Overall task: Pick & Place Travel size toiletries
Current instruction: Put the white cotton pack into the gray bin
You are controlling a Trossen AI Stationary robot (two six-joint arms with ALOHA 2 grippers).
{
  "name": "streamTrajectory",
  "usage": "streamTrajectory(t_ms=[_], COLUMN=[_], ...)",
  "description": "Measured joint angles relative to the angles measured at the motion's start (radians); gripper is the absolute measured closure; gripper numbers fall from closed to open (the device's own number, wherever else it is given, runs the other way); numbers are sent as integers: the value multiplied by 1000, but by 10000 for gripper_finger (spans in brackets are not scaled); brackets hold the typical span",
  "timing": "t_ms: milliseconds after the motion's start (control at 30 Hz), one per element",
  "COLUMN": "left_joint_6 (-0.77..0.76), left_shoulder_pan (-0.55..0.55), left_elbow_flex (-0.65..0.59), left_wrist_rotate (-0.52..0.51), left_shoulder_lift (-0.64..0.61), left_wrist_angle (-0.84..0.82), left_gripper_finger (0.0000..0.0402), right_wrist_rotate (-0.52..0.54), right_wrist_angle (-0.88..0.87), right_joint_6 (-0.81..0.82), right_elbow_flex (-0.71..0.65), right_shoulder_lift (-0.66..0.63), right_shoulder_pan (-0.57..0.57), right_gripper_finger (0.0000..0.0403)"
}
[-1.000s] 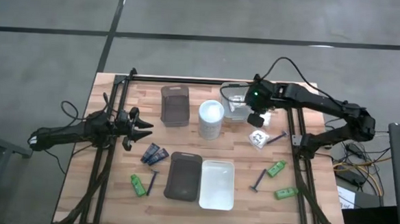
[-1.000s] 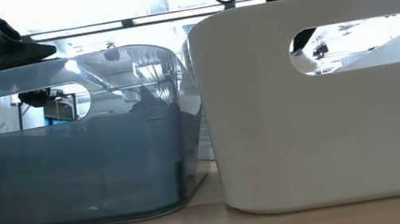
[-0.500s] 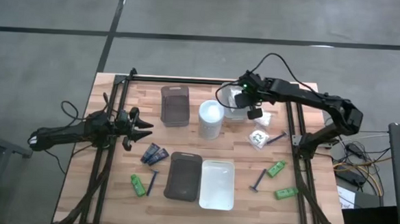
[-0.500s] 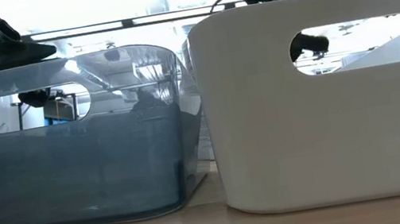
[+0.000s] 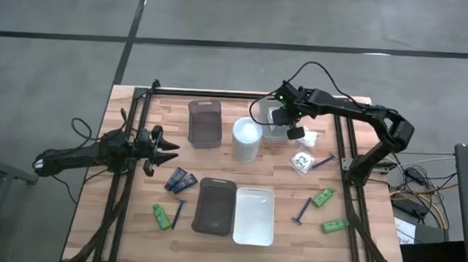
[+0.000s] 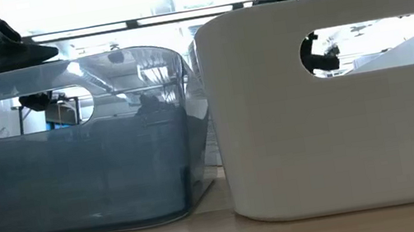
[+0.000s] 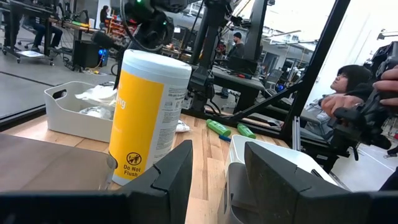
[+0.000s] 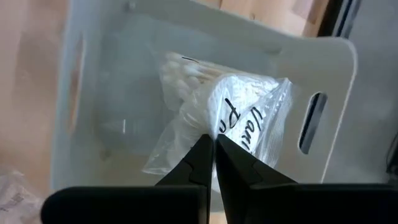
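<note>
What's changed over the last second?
The right gripper, shut on a clear-wrapped packet, swung from beside the white tray toward the left, to above it. The left gripper stayed parked at the table's left; the items on the table haven't moved.

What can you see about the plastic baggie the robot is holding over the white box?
The clear plastic packet is crinkly, with black writing on it. It holds white cotton swabs and soft white pads. The right gripper pinches one edge with its fingers shut, so the packet hangs over the inside of the small white tray with slot handles. Whether it touches the tray's floor cannot be told.
</note>
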Motion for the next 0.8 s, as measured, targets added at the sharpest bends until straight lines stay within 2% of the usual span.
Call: streamTrajectory(t_ms=[200,433,633,800], left_joint_6=[0,0,0,0], left_shoulder_pan=[0,0,0,0], left_elbow_flex=[0,0,0,0], left_wrist_rotate=[0,0,0,0], left_shoulder_lift=[0,0,0,0], left_wrist_angle=[0,0,0,0], left_gripper_finger=[250,250,250,250], right_wrist_rotate=[-21,-63,-64,-68], right_wrist_angle=[17,147,157,156], right_joint_6=[-26,-17,64,111], right_elbow_flex=[-27,-97,-136,-148], right_shoulder_lift=[37,43,43,42], right_shoulder_pan=[-9,-11,-11,-11], right_gripper_finger=[393,378,344,292])
